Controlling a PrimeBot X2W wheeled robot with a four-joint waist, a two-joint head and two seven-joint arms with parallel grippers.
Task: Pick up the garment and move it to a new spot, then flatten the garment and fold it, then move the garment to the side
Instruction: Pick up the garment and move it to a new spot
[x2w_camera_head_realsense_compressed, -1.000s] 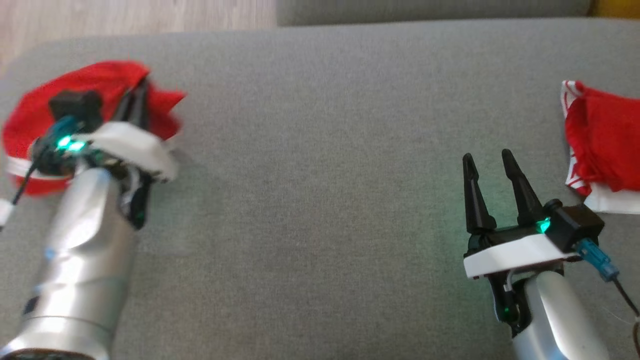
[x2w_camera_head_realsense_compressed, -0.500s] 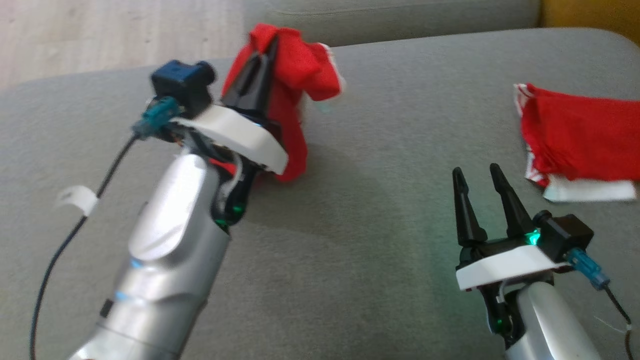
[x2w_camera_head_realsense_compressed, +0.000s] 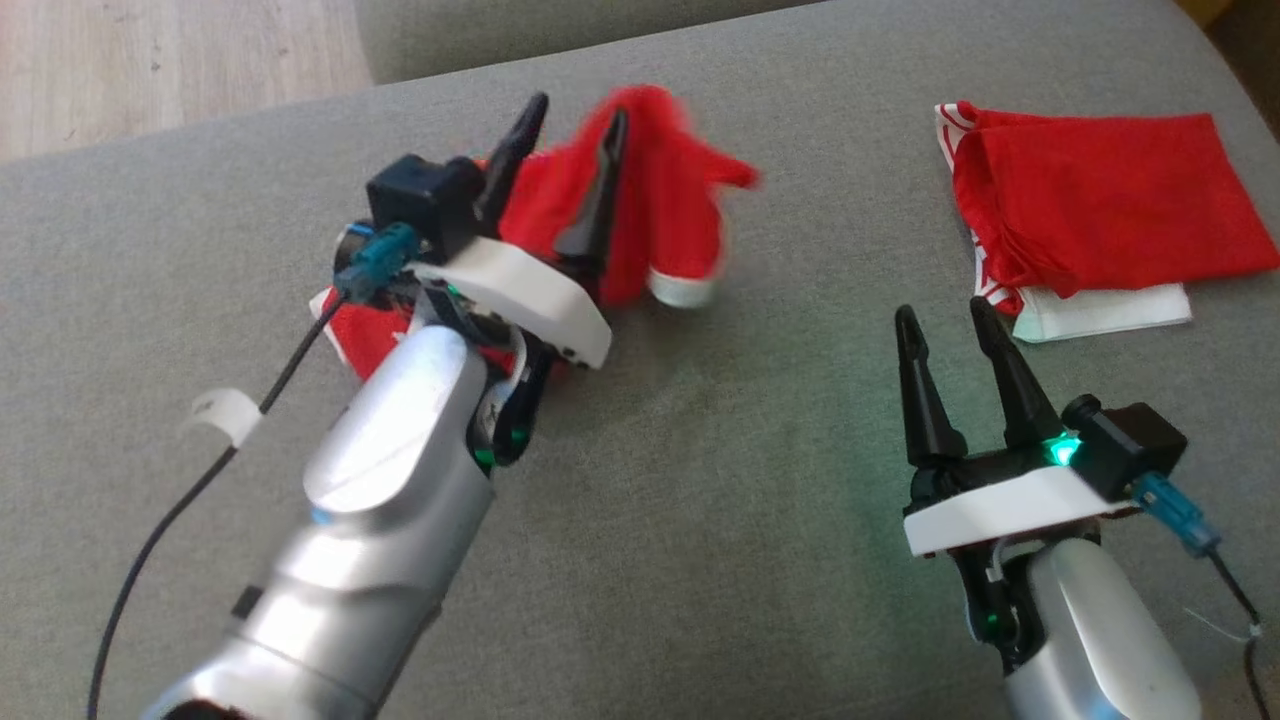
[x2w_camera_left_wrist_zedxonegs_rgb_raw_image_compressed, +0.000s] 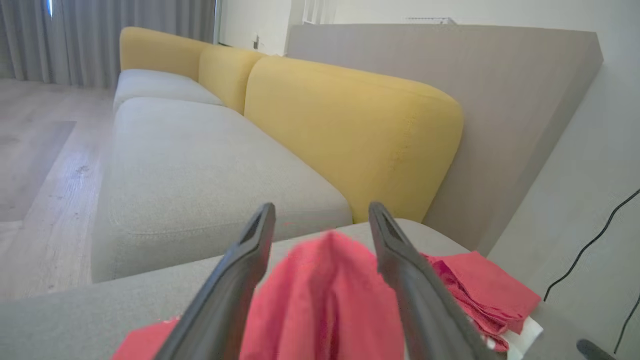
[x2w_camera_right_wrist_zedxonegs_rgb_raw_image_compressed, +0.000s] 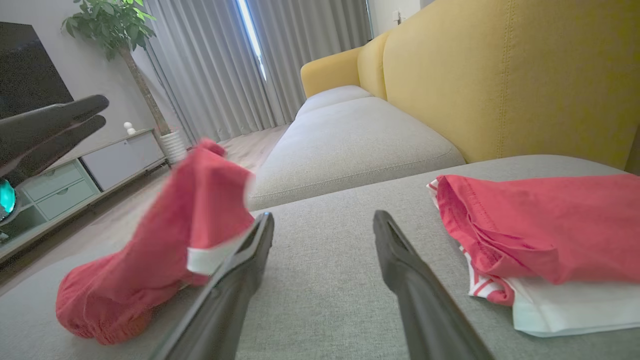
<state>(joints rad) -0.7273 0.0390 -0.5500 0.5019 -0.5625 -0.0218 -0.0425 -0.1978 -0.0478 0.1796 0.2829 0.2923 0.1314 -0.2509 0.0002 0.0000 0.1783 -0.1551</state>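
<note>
On the grey cushion (x2w_camera_head_realsense_compressed: 700, 450), the red garment (x2w_camera_head_realsense_compressed: 660, 200) sits bunched and motion-blurred, white trim showing. The left gripper (x2w_camera_head_realsense_compressed: 578, 120) has its 2 fingers spread just above the garment. The right gripper (x2w_camera_head_realsense_compressed: 942, 312) is likewise spread and empty.

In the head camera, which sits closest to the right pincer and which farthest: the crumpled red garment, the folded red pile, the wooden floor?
From the right pincer:
1. folded red pile, just to its right.
2. crumpled red garment, across on the left.
3. wooden floor, far upper-left corner.

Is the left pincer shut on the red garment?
No, in the left wrist view the left pincer has its jaws wide apart, and the red garment sits between them unclamped.
</note>
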